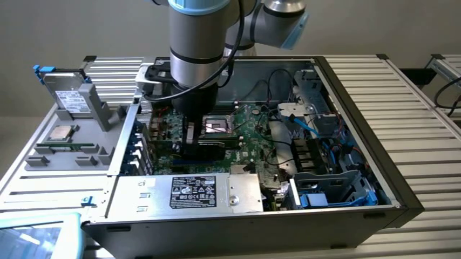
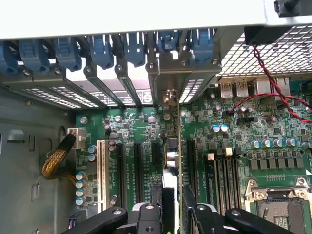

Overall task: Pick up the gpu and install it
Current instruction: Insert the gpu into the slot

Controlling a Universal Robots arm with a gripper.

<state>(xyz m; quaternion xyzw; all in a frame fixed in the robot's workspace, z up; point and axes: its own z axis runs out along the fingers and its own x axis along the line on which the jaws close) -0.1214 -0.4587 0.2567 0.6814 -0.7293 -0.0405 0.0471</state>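
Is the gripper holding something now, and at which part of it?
Yes. The gripper holds the gpu by its upper edge, the card standing edge-on over the motherboard.

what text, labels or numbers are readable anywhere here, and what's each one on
None can be read.
On the power supply, black label: white print and marks, too small.
On the hard drive, white label: blurred.
On the motherboard, white print by the slots: too small.
On the gpu in the pincer: edge-on, no print shows.
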